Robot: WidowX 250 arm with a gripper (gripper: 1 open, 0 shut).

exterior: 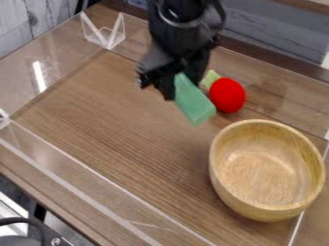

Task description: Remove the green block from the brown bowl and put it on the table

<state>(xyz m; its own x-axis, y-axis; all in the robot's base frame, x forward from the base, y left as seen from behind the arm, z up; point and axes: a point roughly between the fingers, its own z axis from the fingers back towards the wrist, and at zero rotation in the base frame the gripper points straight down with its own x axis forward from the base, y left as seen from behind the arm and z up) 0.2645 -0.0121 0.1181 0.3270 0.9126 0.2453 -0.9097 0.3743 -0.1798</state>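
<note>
Because the green block [194, 99] hangs out past the rim of the brown bowl [267, 171], up and to its left in the view, we judge the removal itself done and only the setting down left. We see the block tilted, its lower end pointing toward the near side of the picture, and the gripper [184, 79] pinching it by its upper end. We cannot tell how high it hangs over the table [110, 120], whose wood lies below it in the view.

Just to the right of the block sits the red ball [226, 94], with a small green piece [211, 76] by it. If we drifted that way while lowering, the block or a finger could nudge the ball and set it rolling. Beyond, up and to the left, stands a clear wire-like stand [103, 32], well apart and little threat.

Our bigger worry is the slant: should we press down as it is, the lower end would strike first and the block might twist in the grip. Opening too high would let it drop and tumble, perhaps against the bowl.
</note>
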